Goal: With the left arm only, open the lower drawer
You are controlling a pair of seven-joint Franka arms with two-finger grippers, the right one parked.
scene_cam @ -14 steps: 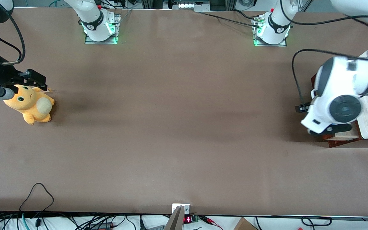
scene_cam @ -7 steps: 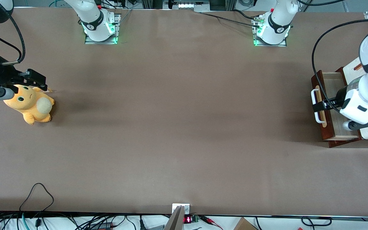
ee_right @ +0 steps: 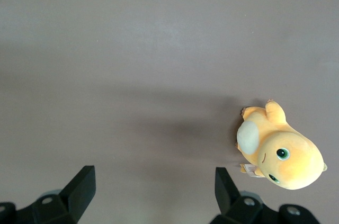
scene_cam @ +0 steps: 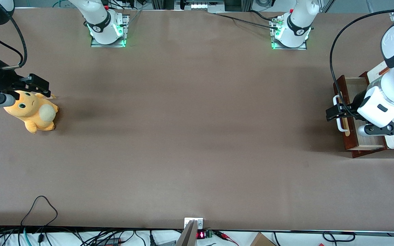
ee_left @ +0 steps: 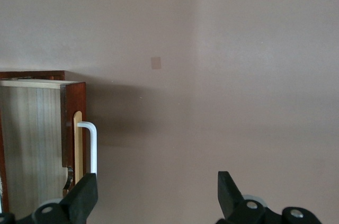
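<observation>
Jaws of the gripper [ee_left: 156, 195] on the glossy left arm [scene_cam: 385, 102] stand wide apart, holding nothing. Just beside them sits the lower drawer [ee_left: 72, 128], pulled out: reddish-brown front, pale grained floor, white loop handle [ee_left: 90, 147] partly cut off.

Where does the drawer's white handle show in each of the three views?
Front view: the handle is on the drawer front at the working arm's end of the table, with the gripper over it.
Left wrist view: the handle is beside the pale strip, next to one open gripper finger.
Right wrist view: not in it.
Shared landmark: the drawer's reddish-brown front.
</observation>
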